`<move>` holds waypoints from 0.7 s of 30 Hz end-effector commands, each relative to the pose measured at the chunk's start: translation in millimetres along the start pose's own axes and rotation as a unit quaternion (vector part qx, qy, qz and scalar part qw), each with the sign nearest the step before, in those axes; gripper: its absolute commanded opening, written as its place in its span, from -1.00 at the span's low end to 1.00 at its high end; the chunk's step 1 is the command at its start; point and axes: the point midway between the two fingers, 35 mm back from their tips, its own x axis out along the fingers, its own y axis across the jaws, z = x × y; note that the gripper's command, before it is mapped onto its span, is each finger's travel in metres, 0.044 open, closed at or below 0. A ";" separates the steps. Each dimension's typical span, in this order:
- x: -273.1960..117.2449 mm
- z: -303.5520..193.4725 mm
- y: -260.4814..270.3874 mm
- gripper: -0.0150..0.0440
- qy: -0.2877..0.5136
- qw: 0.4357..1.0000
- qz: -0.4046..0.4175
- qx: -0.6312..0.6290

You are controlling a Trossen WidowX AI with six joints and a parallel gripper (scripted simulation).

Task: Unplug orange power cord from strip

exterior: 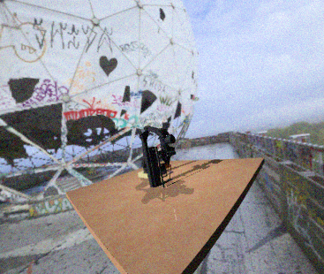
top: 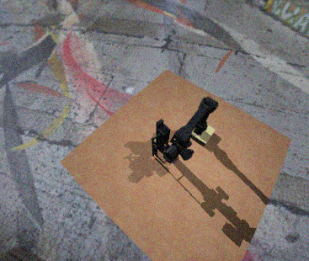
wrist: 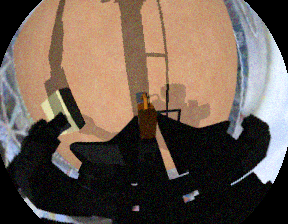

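Observation:
A small dark-orange plug stands between the fingertips of my gripper in the wrist view. The fingers are a little apart, and a narrow gap shows to the right of the plug. A brighter orange piece and a small blue-grey piece show just past the plug. A thin grey curve beside them may be cord. In the top and exterior views the black arm hides most of the plug. I cannot make out the power strip for certain, nor whether the plug sits in it.
A pale yellow block with a black side stands by the arm's base. The orange-brown board carries long arm shadows. A thin black frame hangs beside the gripper.

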 end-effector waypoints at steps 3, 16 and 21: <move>-0.8 -0.9 -0.1 0.49 -0.003 1.000 -0.003 -0.003; -13.5 59.2 0.4 1.00 -0.005 1.000 -0.003 -0.003; -13.5 59.2 0.4 1.00 -0.005 1.000 -0.003 -0.003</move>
